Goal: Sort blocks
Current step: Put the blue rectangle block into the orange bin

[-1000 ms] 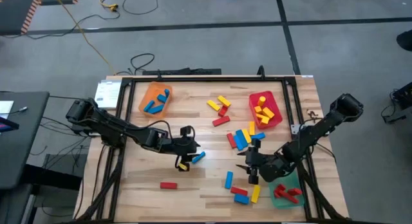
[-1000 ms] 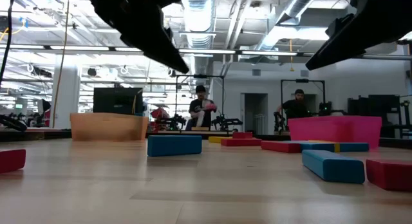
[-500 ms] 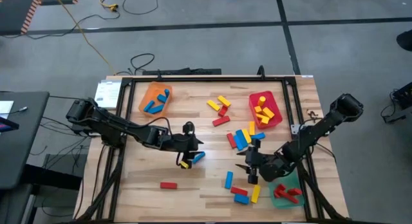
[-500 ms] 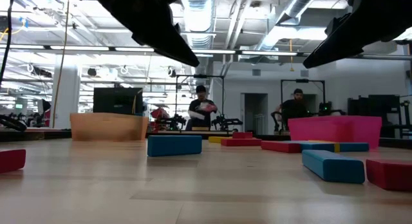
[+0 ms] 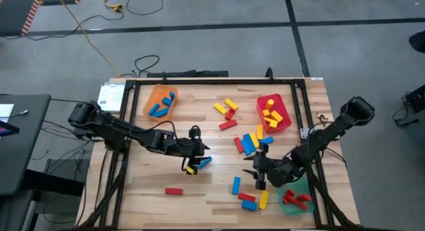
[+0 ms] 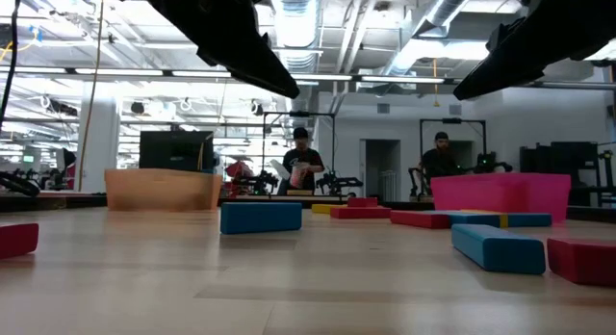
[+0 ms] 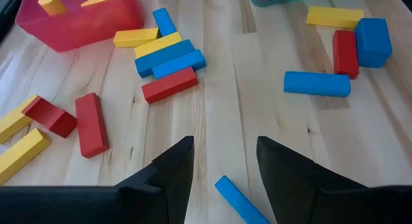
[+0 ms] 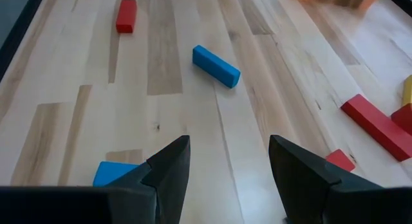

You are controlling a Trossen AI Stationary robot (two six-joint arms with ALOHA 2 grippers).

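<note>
Since a second ago the left hand (image 5: 197, 159) has edged a little farther toward the bench's middle, while the right hand (image 5: 257, 172) and every block stay where they were; the left hand hovers over the wooden bench (image 5: 199, 128) with its two dark fingers (image 7: 168, 172) apart and nothing between them, a blue block (image 7: 239, 199) lying just ahead of them; the right hand hangs low near the bench's right front, fingers (image 8: 172, 166) likewise spread and empty, with a blue block (image 8: 116, 173) close by one finger, though whether it touches is hard to tell; loose blocks (image 5: 250, 142) in red, yellow and blue lie clustered between the two hands and the red tray (image 5: 283, 126), which holds yellow pieces; the orange tray (image 5: 155, 96) at the far left holds blue ones; the green tray (image 5: 292, 206) at the near right holds red ones; a lone red block (image 5: 174, 190) sits near the front edge, well apart from the rest; beyond the bench, two people stand in the room.
</note>
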